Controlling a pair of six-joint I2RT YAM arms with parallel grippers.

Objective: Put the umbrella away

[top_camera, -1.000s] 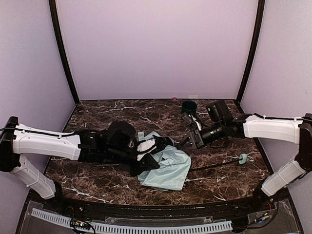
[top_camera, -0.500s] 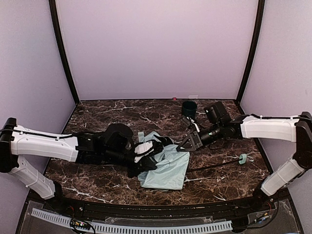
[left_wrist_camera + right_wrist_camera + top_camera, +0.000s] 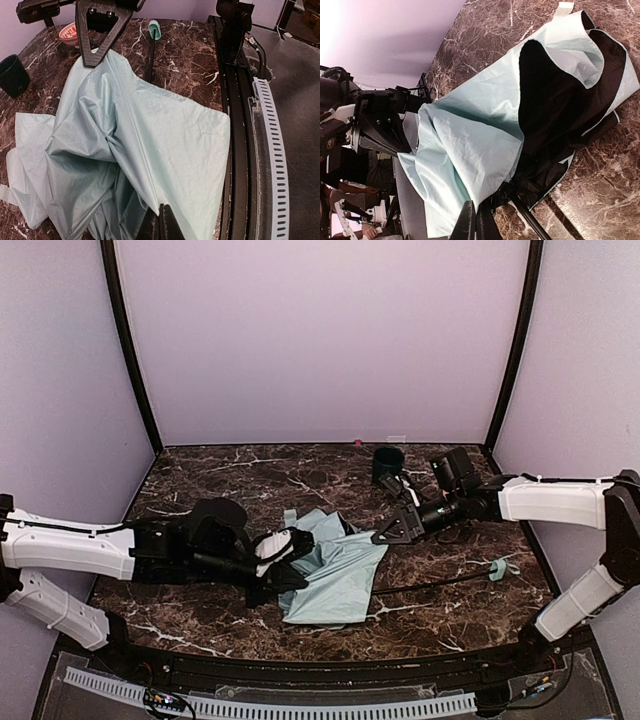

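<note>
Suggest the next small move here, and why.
Probably draw the right jaws toward the left jaws, folding the umbrella canopy in on itself. Both jaws look shut on opposite edges of the fabric, which is pulled taut between them above the table, so it likely needs gathering before stowing.

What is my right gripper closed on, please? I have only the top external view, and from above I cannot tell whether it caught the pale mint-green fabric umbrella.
Observer: In the right wrist view the right gripper is shut on a fold at the edge of the pale mint-green fabric umbrella.
Operator: Thank you. Does my other arm hold fabric too?
Observer: Yes; the left wrist view shows the left gripper shut, with the canopy's folds drawn into it.
Operator: How is the fabric lying on my side?
Observer: The right wrist view shows a wide patch of the black underside turned up beyond the mint fabric.
</note>
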